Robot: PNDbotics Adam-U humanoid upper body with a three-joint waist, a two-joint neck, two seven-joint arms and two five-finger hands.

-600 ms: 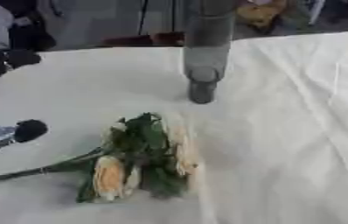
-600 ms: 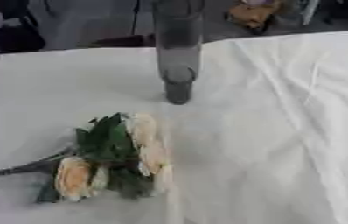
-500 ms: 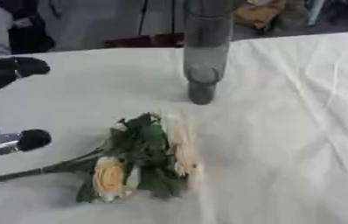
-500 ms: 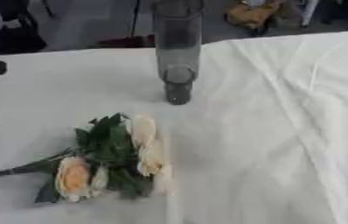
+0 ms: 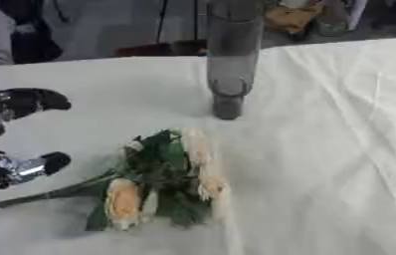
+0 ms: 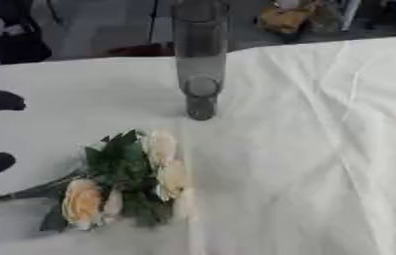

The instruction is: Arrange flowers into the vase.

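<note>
Since a moment ago our left hand point(image 5: 14, 134), fingers spread and holding nothing, has edged in from nine o'clock toward the flowers point(image 5: 162, 182) lying on the desk point(image 5: 323, 149) below the upright vase point(image 5: 232, 55), which a careless lift might topple.
</note>
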